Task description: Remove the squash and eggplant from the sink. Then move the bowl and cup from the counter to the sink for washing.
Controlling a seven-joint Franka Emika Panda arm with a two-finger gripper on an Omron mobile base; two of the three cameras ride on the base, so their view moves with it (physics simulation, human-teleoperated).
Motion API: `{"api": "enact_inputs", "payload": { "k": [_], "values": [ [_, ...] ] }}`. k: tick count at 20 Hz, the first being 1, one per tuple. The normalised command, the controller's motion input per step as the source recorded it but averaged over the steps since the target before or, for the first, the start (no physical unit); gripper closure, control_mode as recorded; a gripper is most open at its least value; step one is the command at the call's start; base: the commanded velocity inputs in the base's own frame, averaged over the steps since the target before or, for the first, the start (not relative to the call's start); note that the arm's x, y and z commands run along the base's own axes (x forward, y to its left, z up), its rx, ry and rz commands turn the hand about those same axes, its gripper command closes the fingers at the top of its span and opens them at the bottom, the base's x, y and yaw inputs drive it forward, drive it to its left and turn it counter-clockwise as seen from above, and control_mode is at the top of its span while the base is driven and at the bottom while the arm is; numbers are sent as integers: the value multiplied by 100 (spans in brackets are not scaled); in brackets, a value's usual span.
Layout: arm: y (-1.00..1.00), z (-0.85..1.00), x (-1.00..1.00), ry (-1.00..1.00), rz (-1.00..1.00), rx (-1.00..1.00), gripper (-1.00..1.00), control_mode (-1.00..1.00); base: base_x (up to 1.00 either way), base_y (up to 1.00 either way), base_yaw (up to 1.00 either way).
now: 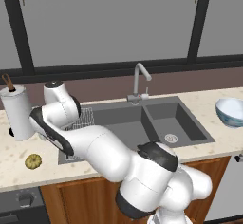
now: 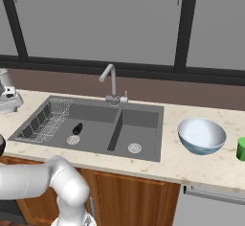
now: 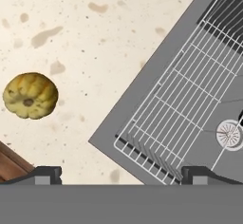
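- A white robot arm bends low over the left end of a beige speckled stone counter point(image 1: 14, 171); its gripper point(image 3: 121, 175) is released, the two dark fingertips spread wide with nothing between them.
- In the hand view the squash point(image 3: 30, 95) lies on the counter at about nine o'clock, well apart from the fingertips. It is round, ribbed like a tiny pumpkin, mottled yellow-brown, and already out of the sink point(image 3: 156, 66).
- In the right base view the eggplant point(image 2: 77, 129), small, stubby and near-black, rests on the floor of the left basin, just above the round drain and beside the wire rack point(image 2: 45, 119) at its nine o'clock.
- The bowl point(image 2: 201, 135), wide, smooth, white inside and pale blue-grey outside, sits on the counter to the right of the sink; the bright green cup point(image 2: 241, 149) is at the bowl's three o'clock, cut by the picture edge.
- Risk, as a judgement: the eggplant is small and rounded, so a slightly off-centre pinch could squirt it away across the smooth basin.
- The thin rack wires and the curved steel faucet point(image 2: 109, 79) stand near the reach path; a careless descent could snag them.
- The squash could roll if the arm brushes it.
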Motion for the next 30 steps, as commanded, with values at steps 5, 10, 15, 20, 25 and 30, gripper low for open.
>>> {"api": "enact_inputs", "payload": {
  "k": [5, 10, 15, 20, 25, 30],
  "values": [
    [-31, 3, 0, 0, 0, 0, -100, -100, 0, 0, 0],
    [-34, 3, 0, 0, 0, 0, -100, -100, 0, 0, 0],
    [-34, 10, 0, 0, 0, 0, -100, -100, 0, 0, 0],
    [-37, 10, 0, 0, 0, 0, -100, -100, 0, 0, 0],
    [-40, 3, -1, 0, -1, 0, -100, -100, 0, 0, 0],
    [-39, 1, -1, 0, 0, 1, -100, -100, 0, 0, 0]
  ]
}}
